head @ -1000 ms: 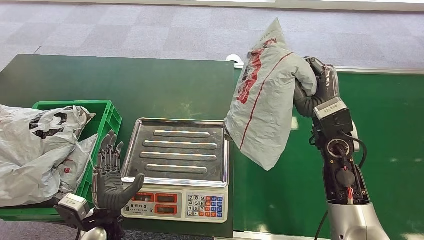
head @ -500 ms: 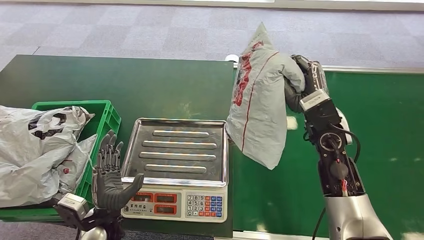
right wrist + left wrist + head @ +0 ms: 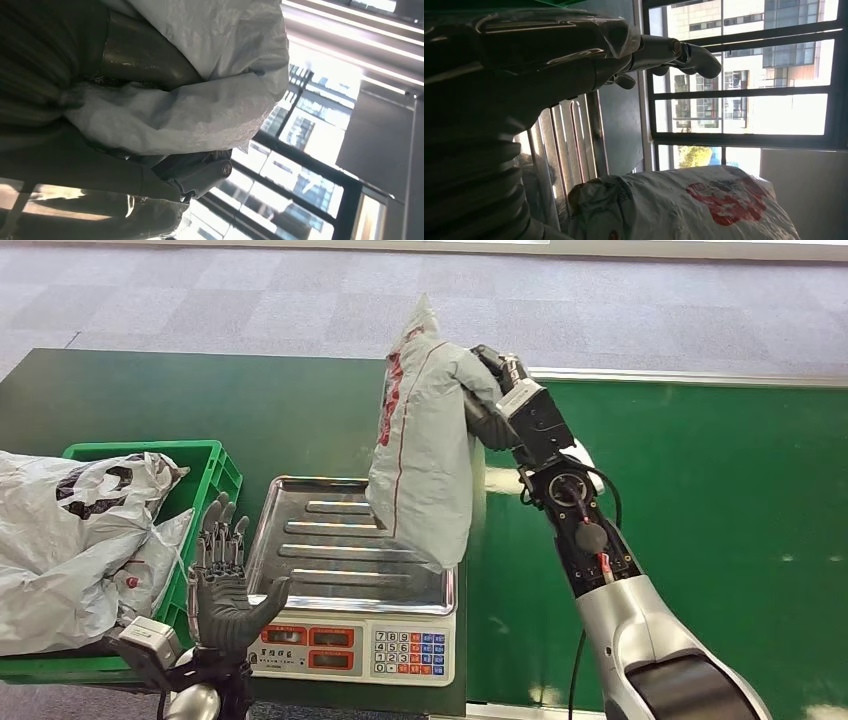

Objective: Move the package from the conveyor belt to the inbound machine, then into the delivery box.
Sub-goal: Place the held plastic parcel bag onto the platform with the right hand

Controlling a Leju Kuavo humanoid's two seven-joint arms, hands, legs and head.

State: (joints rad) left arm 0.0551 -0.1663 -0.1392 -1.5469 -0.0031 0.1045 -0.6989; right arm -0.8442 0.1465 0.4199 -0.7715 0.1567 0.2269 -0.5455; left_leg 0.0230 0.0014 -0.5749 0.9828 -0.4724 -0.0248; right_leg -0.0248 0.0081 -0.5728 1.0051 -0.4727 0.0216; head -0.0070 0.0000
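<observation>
Vs 1 s ago: right arm swung left. Package [image 3: 425, 430] was hanging over the conveyor belt [image 3: 700, 490], right of the scale; now hangs over the scale's steel tray [image 3: 330, 540], right half, lower corner just above the tray's near-right area — contact can't tell. Pkg still upright-ish, red print facing left. Left hand and crate unchanged.

Right hand [image 3: 490, 400] grasps pkg at its upper right side; fingers [image 3: 200, 172] wrap the grey plastic, bag bunched around them, bulk of the bag hanging left of and below the hand.

Left hand [image 3: 222, 585] empty, fingers spread and pointing far, palm facing right, near-left of scale between green crate [image 3: 215, 465] and keypad [image 3: 405, 650]. Crate on left holds other grey bags [image 3: 70, 540].
</observation>
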